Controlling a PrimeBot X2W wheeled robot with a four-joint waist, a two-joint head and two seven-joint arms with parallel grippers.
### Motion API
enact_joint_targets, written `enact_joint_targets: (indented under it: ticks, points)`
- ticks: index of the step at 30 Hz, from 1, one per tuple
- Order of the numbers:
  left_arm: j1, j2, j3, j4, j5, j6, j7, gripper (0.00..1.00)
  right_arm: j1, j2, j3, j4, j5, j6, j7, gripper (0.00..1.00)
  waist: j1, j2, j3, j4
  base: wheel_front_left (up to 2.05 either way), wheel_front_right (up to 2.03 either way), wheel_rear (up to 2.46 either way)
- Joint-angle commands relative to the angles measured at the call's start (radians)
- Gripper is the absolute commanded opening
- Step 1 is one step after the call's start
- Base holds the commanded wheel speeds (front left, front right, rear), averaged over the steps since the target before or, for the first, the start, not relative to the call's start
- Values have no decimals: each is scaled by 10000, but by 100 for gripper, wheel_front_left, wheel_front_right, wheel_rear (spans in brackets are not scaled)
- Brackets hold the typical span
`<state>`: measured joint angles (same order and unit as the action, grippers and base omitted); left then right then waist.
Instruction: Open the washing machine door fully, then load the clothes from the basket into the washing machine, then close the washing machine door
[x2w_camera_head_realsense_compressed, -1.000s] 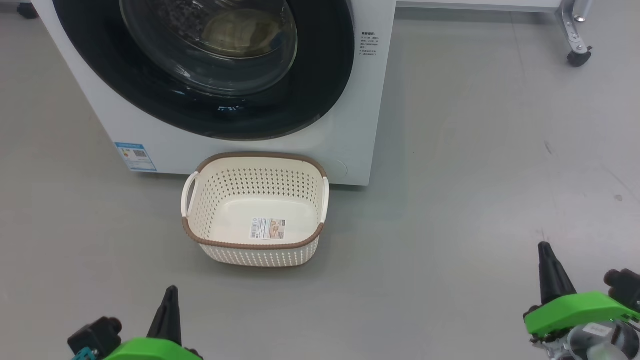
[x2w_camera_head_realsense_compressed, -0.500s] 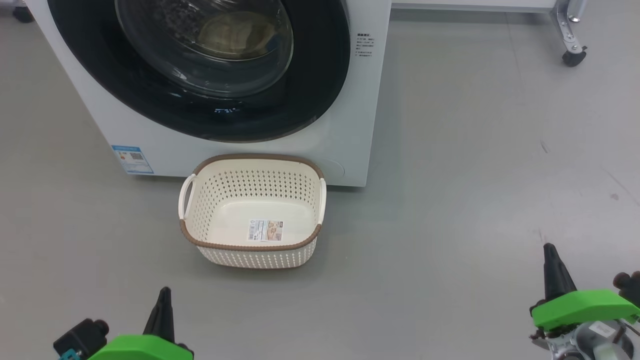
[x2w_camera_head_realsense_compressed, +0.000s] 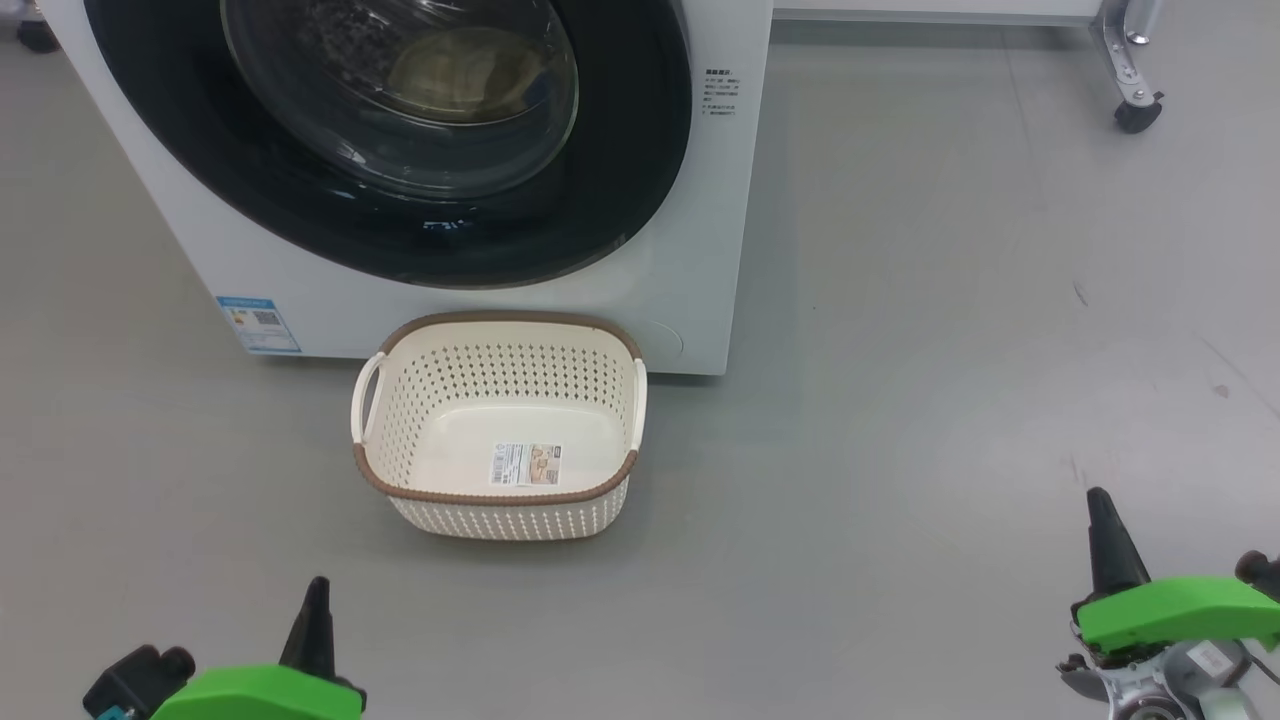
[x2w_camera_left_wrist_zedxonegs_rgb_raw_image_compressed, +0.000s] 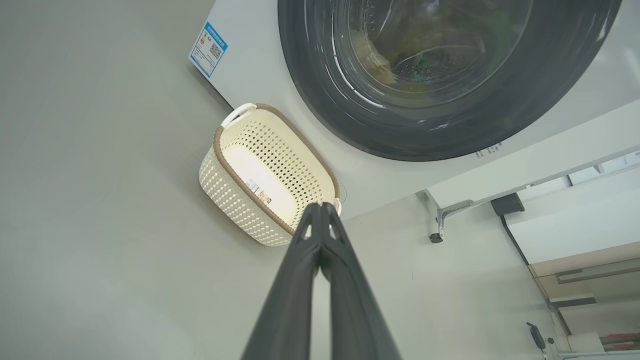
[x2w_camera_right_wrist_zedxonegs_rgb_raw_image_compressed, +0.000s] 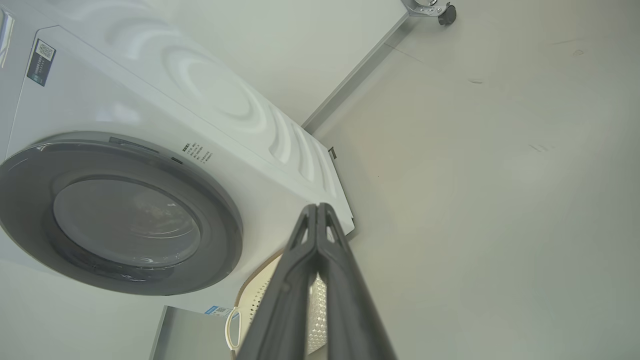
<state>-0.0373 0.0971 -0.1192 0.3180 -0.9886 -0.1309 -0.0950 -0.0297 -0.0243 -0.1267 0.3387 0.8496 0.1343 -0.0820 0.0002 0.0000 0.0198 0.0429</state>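
Observation:
The white washing machine (x2w_camera_head_realsense_compressed: 705, 250) stands at the top of the head view. Its door (x2w_camera_head_realsense_compressed: 620, 180), black-rimmed with a glass bowl, lies flat against the front. Pale yellow clothes (x2w_camera_head_realsense_compressed: 470, 70) show behind the glass. The cream basket (x2w_camera_head_realsense_compressed: 500, 497) sits on the floor against the machine's front, with just a sticker on its floor. My left gripper (x2w_camera_head_realsense_compressed: 318, 592) is shut at the lower left, short of the basket. My right gripper (x2w_camera_head_realsense_compressed: 1100, 502) is shut at the lower right, far from it. In the left wrist view the left gripper (x2w_camera_left_wrist_zedxonegs_rgb_raw_image_compressed: 320, 206) points at the basket (x2w_camera_left_wrist_zedxonegs_rgb_raw_image_compressed: 235, 195), and in the right wrist view the right gripper (x2w_camera_right_wrist_zedxonegs_rgb_raw_image_compressed: 316, 206) points at the machine's corner.
A blue label (x2w_camera_head_realsense_compressed: 257, 322) marks the machine's lower left front. A metal frame leg with a black caster (x2w_camera_head_realsense_compressed: 1137, 112) stands at the far right. Grey floor (x2w_camera_head_realsense_compressed: 950, 350) stretches to the right of the machine and basket.
The whole head view has shifted a little, so the camera has moved. Both grippers stay shut and low. Basket, door and machine keep their places.

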Motion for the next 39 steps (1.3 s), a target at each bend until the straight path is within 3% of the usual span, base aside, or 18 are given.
enact_joint_targets:
  ticks: [1,39]
  points:
    - [-525,41,336,-382,-265,0,65,0,-595,-164,61,-401,334,-17,92,0,-2,0,-4,-10,0,0,0]
    - [-621,-173,1385,-588,-3826,1,1151,0,-704,-220,101,-716,4572,-28,1178,0,-2,0,-100,-255,0,0,0]
